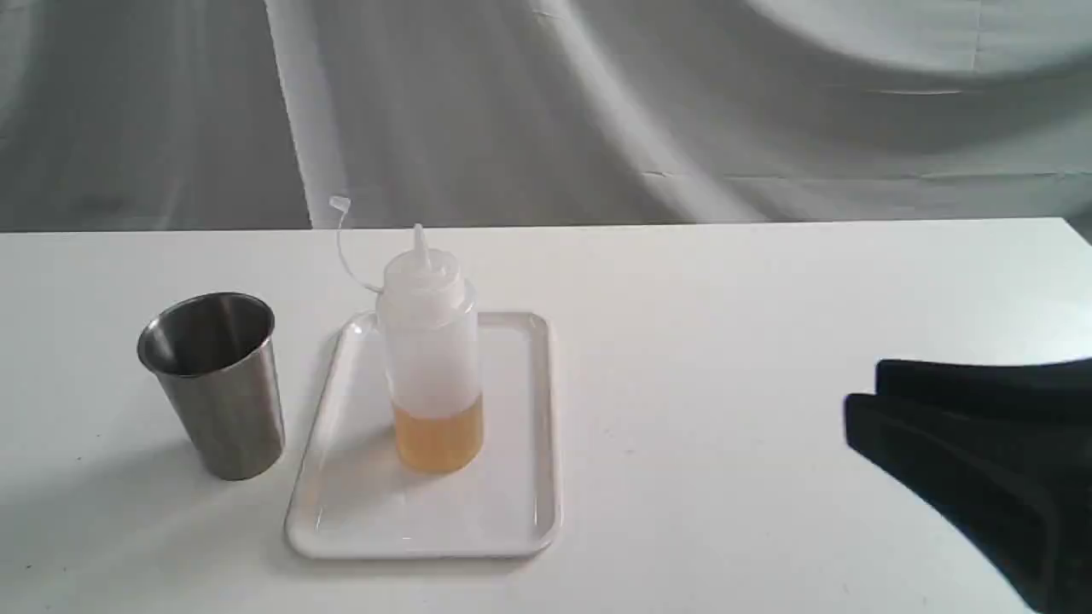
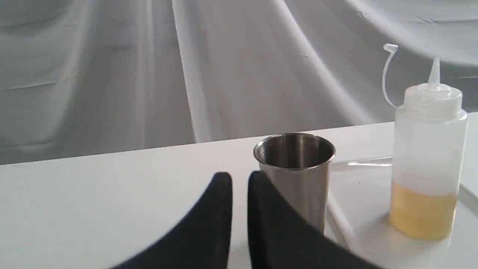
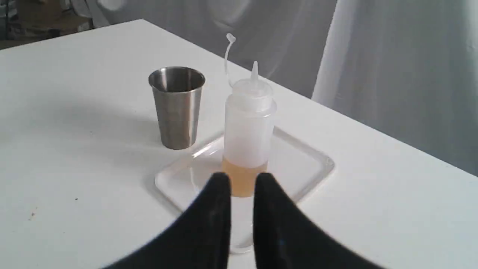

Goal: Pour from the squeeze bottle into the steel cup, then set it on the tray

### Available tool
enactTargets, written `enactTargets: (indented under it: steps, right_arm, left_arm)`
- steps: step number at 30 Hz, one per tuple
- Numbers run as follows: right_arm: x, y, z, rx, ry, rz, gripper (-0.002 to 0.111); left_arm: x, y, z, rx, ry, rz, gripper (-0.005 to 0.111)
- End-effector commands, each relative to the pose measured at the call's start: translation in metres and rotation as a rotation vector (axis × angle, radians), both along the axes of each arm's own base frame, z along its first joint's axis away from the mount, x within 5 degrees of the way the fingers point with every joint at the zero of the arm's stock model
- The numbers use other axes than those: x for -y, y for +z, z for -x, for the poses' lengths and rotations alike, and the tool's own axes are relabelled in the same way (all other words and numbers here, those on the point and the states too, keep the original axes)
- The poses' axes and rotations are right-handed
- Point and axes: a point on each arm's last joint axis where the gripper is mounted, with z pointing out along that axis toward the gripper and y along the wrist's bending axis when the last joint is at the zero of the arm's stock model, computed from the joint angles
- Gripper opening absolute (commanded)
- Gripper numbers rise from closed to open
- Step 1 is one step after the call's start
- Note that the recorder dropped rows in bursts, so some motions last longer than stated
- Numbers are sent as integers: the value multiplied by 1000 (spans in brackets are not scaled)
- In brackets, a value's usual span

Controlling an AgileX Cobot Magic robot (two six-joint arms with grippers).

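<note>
The squeeze bottle (image 1: 431,358) stands upright on the white tray (image 1: 512,512), amber liquid filling its lower quarter and its tethered cap hanging off the nozzle. Left of the tray the steel cup (image 1: 217,392) stands upright on the table. My right gripper (image 1: 863,399) moves high above the table at the right, well apart from the tray, shut and holding nothing. In the right wrist view it (image 3: 242,183) points at the bottle (image 3: 248,127), with the cup (image 3: 177,108) beyond. The left gripper (image 2: 240,181) is shut just short of the cup (image 2: 298,175), the bottle (image 2: 429,149) further off.
A white table (image 1: 768,341) carries everything, and its far edge meets a grey draped cloth backdrop (image 1: 597,111). In the exterior view the left arm is out of frame.
</note>
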Motion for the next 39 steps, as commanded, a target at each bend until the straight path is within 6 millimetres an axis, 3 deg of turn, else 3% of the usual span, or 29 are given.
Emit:
enactTargets:
  steps: [1,8,24,39]
  right_arm:
    - [7,0,11,-1,2,10,2]
    - [10,-10,17,-115,7,69,0]
    - [18,-14,22,-112,-32,55,0]
    - [69,-78,55,87,-467,-67,0]
  left_arm:
    - [0,-1,0,2,-5,-1,8]
    - [0,-1,0,2,-5,-1,8]
    - [0,-1,0,2,-5,1,8]
    - [0,-1,0,2,-5,5,8]
